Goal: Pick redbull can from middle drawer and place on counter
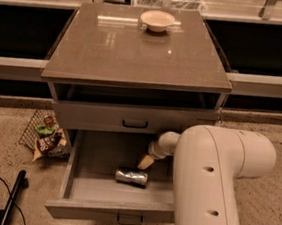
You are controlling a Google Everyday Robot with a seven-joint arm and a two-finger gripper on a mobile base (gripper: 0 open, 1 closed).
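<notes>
- Camera view: middle drawer stands pulled open beneath the shut upper drawer.
- Redbull can lies on its side on the drawer floor, toward the front.
- Gripper is inside the drawer, just behind the can. Its state cannot be told.
- Robot arm fills the right foreground.
- Counter carries a cream bowl at its far edge.

Looking like a lab or office test area: showing a lone cabinet under a glossy counter on speckled floor, a wire basket of snack packs beside it, and the gripper down in the open middle drawer.
</notes>
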